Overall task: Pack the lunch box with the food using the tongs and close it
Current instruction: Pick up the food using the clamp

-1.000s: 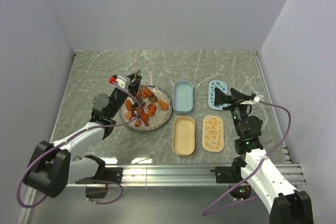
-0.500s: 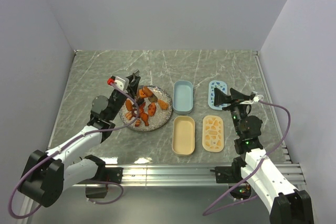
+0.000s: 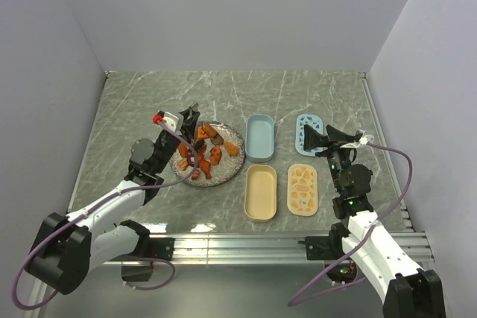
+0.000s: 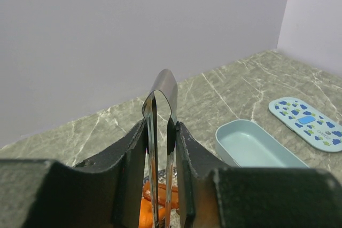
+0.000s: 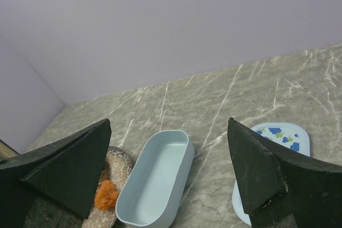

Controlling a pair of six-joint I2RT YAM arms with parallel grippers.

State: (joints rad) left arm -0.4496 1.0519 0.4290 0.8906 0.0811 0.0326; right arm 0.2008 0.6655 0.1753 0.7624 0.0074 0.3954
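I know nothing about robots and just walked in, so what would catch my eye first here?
Probably the bright orange and brown food on a speckled plate left of centre, with the left arm's fingers pinching metal tongs above it. To its right lie an empty blue tub and an empty cream tub, with a blue lid and a cream lid beside them.

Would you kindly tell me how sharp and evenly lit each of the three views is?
Top external: sharp, evenly lit, two pale glare patches on the table. Left wrist: the left gripper looms dark and soft; the tongs glint. Right wrist: the right gripper is near-black, the blue tub crisp.
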